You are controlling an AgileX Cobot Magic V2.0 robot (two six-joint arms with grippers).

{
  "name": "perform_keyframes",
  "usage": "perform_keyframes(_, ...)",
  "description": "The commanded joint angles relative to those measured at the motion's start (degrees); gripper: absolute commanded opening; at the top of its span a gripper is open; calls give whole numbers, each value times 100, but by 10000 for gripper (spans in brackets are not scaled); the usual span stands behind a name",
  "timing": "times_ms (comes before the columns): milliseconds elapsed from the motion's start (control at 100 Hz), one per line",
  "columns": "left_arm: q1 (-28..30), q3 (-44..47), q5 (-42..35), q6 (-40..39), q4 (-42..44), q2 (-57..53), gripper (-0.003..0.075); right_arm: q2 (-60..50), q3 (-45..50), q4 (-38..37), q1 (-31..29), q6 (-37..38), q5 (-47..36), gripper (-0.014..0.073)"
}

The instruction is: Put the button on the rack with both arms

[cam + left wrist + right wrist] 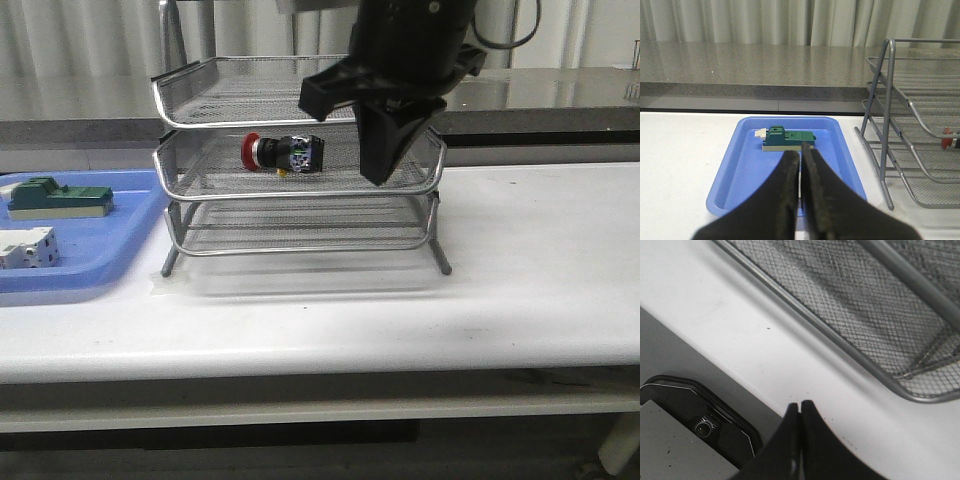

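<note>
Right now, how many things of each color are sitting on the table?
Red-capped: 1, the button on the middle tier of the rack.
Silver: 1, the rack itself.
Blue: 1, the tray.
Green: 1, the green block in the tray.
White: 1, the white block in the tray.
Total: 5

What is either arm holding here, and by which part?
Nothing. Both the left gripper and right gripper are shut on nothing; the button lies on the rack's middle tier.

Right arm point(400, 90) fronting rack point(300, 190), blue tray point(100, 250) beside, table point(540, 260) open rightward
</note>
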Motion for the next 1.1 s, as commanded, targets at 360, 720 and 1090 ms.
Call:
perform_keyframes(360,-10,-156,-431,-25,-44,27,4,-2460,1687,-386,-1295,568,-637,-66)
perform_keyframes(720,-10,-156,-431,-25,-44,27,4,-4780,3337,-397,-2763,774,-1412,-66)
perform_keyframes(1090,-10,-156,-431,-25,-44,27,4,-6902,4336,-410,-2971,927,-1829,-66)
